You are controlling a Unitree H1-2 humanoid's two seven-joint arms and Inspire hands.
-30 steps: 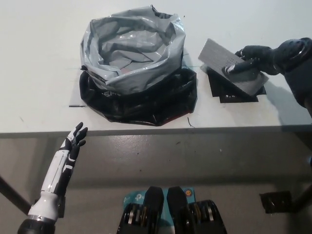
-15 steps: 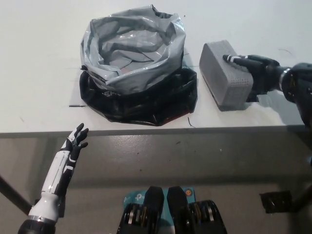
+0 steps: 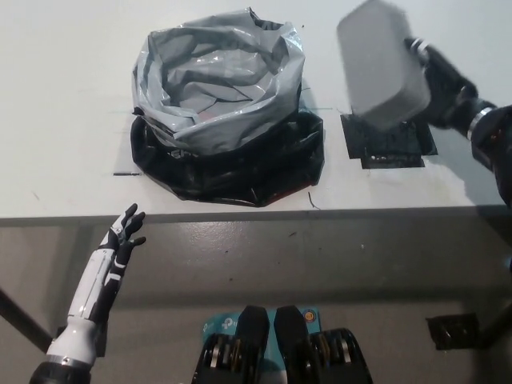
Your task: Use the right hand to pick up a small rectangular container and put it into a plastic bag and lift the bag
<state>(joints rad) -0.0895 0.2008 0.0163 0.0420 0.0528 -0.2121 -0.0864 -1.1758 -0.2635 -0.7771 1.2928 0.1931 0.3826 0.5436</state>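
Observation:
A grey rectangular container [image 3: 380,64] hangs in the air to the right of the bag, held by my black right hand [image 3: 442,80], whose fingers wrap its right side. The plastic bag [image 3: 220,104] stands open on the white table [image 3: 64,120], grey inside with black folds rolled down around its base. The container is level with the bag's rim and still beside it, not over the opening. My white left hand [image 3: 122,232] rests low at the lower left, in front of the table's edge, fingers apart and holding nothing.
A black square mat [image 3: 388,144] lies on the table under the raised container. The table's front edge [image 3: 256,214] runs across the middle of the picture, with grey floor below it.
The container has come up off the black mat and tilted, carried by my right hand up and toward the back of the table. The mat is now uncovered. My left hand has not moved.

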